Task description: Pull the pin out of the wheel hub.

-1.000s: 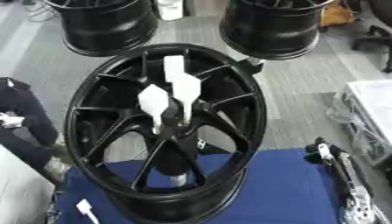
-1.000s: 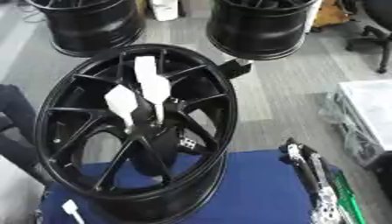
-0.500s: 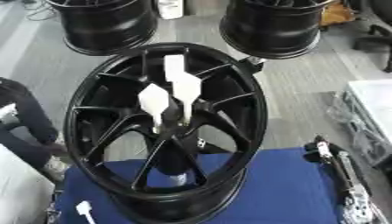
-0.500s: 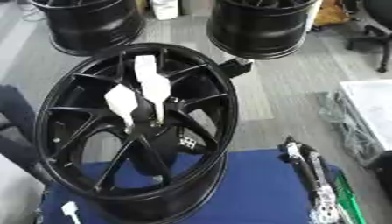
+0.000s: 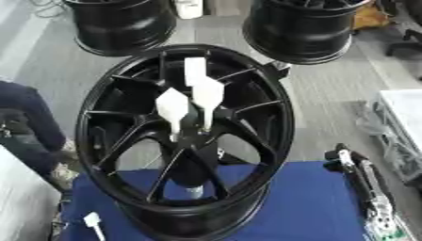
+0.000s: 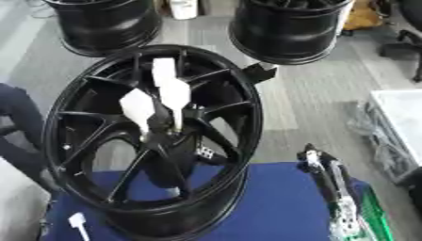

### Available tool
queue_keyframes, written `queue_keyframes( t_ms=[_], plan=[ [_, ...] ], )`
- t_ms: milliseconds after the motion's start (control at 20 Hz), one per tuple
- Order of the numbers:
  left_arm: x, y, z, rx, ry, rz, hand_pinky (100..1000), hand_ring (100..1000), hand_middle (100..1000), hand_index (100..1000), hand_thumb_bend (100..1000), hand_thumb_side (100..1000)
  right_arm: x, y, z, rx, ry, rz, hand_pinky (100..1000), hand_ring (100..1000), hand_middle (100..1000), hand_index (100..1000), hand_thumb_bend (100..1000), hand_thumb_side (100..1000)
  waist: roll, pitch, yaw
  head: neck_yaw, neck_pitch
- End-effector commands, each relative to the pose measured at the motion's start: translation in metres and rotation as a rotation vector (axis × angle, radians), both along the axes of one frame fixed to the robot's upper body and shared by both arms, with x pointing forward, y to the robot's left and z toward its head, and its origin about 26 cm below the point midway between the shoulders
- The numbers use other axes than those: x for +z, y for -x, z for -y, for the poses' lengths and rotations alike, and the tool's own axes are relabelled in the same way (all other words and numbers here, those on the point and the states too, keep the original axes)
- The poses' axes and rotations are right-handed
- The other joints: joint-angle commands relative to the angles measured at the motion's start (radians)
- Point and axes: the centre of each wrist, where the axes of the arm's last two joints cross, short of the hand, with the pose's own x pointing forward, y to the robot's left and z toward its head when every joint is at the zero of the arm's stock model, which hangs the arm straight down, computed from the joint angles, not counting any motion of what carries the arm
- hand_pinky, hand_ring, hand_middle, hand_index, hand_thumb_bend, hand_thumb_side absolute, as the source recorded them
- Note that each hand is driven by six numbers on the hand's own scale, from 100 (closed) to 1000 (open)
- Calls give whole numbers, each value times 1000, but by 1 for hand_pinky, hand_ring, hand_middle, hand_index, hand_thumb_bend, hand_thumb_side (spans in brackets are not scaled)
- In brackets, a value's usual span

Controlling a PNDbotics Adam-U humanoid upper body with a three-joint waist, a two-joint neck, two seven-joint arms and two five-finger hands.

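Observation:
A black spoked wheel (image 5: 124, 117) lies flat on the blue cloth (image 5: 305, 207), its face turned up. Three white pins with flat paddle heads stick out of its hub (image 5: 194, 134): one high (image 5: 194, 70), one in the middle (image 5: 207, 94), one lower left (image 5: 173, 106). Another white pin (image 5: 92, 221) lies loose on the cloth at the lower left. My right hand (image 5: 356, 169) shows edge-on at the lower right, fingers straight and pointing up, well apart from the wheel and holding nothing. My left hand shows in neither view.
Two more black wheels (image 5: 124, 23) (image 5: 309, 28) lie on the grey floor behind. A person's dark-clothed limb (image 5: 29, 117) is close to the wheel's left side. A white table with clutter (image 5: 404, 127) sits at the right edge.
The wheel and its pins have stayed put. My right hand has crept slightly left. The dark-clothed limb at the left has shifted a little.

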Motion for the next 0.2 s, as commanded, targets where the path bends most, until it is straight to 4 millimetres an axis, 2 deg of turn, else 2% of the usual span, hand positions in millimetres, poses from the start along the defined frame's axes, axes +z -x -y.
queue_keyframes(
  t_ms=[50, 200],
  plan=[
    [5, 1, 8, 21, 15, -2, 702, 549, 566, 666, 510, 673, 6, -2, 3, -7, -2, 26, 662, 575, 557, 592, 100, 832, -3, -9, 1, -3, -2],
    [4, 0, 13, 28, 23, -16, 700, 544, 558, 661, 507, 674, 7, -3, 2, -7, -4, 28, 662, 575, 557, 592, 100, 823, -4, -9, 0, -1, -2]
  ],
)
